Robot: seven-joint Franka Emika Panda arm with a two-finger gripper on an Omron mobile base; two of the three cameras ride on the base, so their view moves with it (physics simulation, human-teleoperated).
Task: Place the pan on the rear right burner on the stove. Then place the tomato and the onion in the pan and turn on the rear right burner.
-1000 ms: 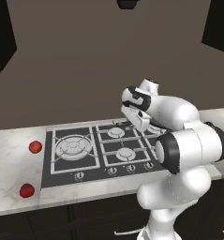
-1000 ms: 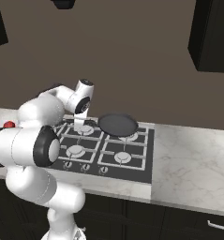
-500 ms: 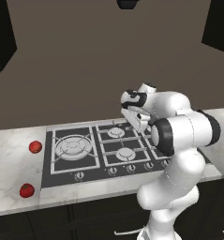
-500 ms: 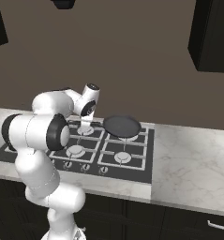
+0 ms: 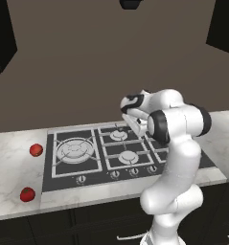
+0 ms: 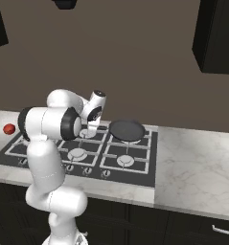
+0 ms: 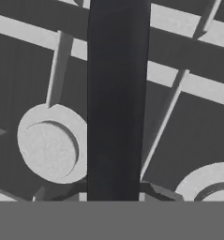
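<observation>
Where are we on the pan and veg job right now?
Done, by the look of it: the pan sits over the rear right burner of the stove. In hand: the gripper is shut on the pan's handle, not released. Left: two red round items lie on the counter left of the stove; nothing is in the pan, and no flame shows.

Since the earlier pictures, the white arm has folded in closer over the stove (image 6: 135,165), its elbow swinging forward. The claw (image 6: 91,128), shut on the pan's handle, has carried the pan (image 6: 127,129) slightly rightward above the rear right burner (image 6: 128,139)
</observation>
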